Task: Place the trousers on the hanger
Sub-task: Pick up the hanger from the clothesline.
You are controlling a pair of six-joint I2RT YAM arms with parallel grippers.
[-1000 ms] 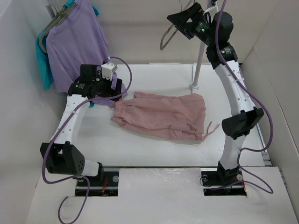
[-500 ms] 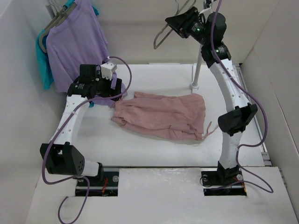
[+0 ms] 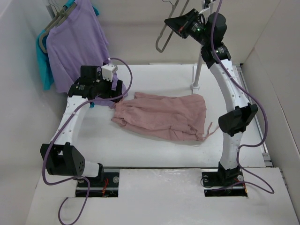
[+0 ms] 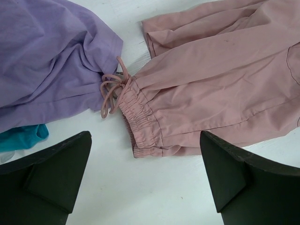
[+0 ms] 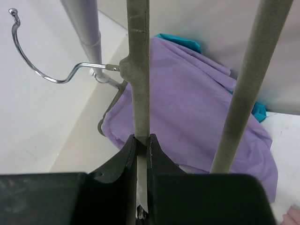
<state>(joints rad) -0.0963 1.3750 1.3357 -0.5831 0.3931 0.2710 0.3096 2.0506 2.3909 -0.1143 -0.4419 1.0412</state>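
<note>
The pink trousers lie flat across the middle of the table, their elastic waistband and drawstring toward the left. My left gripper hovers open well above the table at the waistband's near corner, touching nothing. High at the back, my right gripper is shut on one bar of the thin grey hanger, which hangs in the air. In the right wrist view the two fingers clamp the hanger's grey bar, with the metal hook off to the left.
A purple shirt and a teal one hang on thicker hangers at the back left; the purple hem spills onto the table beside the waistband. A white rack pole stands at the back right. White walls enclose the table.
The right gripper has closed on the hanger's bar and shifted slightly left with it. The left arm and the trousers have not moved.
</note>
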